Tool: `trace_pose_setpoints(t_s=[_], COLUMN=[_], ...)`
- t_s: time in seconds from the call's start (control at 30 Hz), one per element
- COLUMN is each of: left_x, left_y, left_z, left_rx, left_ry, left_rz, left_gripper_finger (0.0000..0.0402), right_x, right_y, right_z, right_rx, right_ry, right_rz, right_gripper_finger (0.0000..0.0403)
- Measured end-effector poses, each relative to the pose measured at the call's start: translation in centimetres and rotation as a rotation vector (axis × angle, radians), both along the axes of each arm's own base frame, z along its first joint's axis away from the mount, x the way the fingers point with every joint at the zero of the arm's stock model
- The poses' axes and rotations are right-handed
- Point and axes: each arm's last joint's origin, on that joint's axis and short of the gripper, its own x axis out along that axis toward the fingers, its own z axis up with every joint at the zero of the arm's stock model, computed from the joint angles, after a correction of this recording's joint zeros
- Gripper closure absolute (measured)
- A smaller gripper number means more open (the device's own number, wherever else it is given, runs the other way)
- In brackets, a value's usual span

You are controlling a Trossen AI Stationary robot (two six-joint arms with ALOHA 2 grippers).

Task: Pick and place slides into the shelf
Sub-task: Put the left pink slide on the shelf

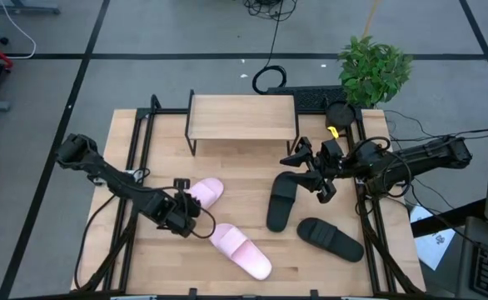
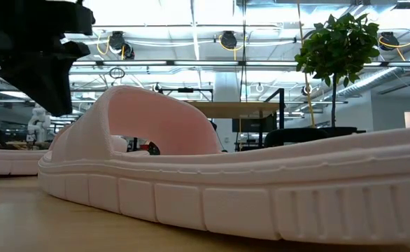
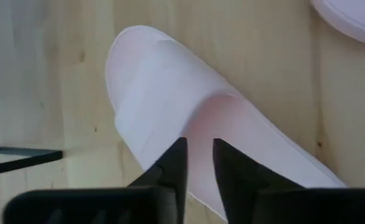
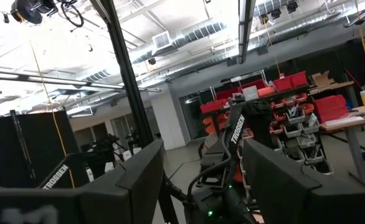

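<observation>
Two pale pink slides lie sole-down on the table: one [image 1: 204, 192] [image 3: 170, 87] left of centre, the other [image 1: 242, 252] [image 2: 191, 175] nearer the near edge. Two black slides [image 1: 281, 200] [image 1: 331, 239] lie flat right of centre. The shelf [image 1: 242, 117] [image 2: 240, 108] stands on its thin black legs at the far side, its top board bare. My left gripper [image 1: 186, 208] [image 3: 200, 146] hovers above the first pink slide's footbed, just behind the strap, open by only a narrow gap. My right gripper [image 1: 307, 173] [image 4: 201, 174] is open, raised above the table beside the upper black slide.
A potted plant [image 1: 373, 67], a keyboard [image 1: 319, 98] and a dark round object [image 1: 340, 112] sit near the far right corner. Black frame rails [image 1: 136, 158] [image 1: 365, 208] run along the table's left and right sides. Bare wood [image 1: 244, 167] lies between shelf and slides.
</observation>
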Motion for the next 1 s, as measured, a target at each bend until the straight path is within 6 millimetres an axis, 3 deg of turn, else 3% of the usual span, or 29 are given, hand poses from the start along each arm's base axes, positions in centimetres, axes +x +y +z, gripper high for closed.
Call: trace_pose_setpoints(t_s=[0.2,0.33,0.7,1.0], left_x=[0.29,0.28,0.93,0.63], left_y=[0.59,0.55,0.52,0.82], left_z=[-0.01,-0.02,-0.09,-0.76], left_rx=[-0.017,-0.008,0.068,0.101], left_ry=[-0.008,0.013,-0.039,-0.029], left_rz=[0.058,0.009,-0.103,-0.099], left_gripper_finger=[0.0248,0.0222,0.0215,0.0215], right_x=[0.0,0.0,0.01,0.1], right_y=[0.0,0.0,0.0,0.02], right_z=[0.0,0.0,-0.02,-0.27], right_rx=[0.0,0.0,-0.001,-0.007], right_ry=[0.0,0.0,0.002,0.029], right_rz=[0.0,0.0,0.0,-0.001], right_gripper_finger=[0.0193,0.0193,0.0193,0.0193])
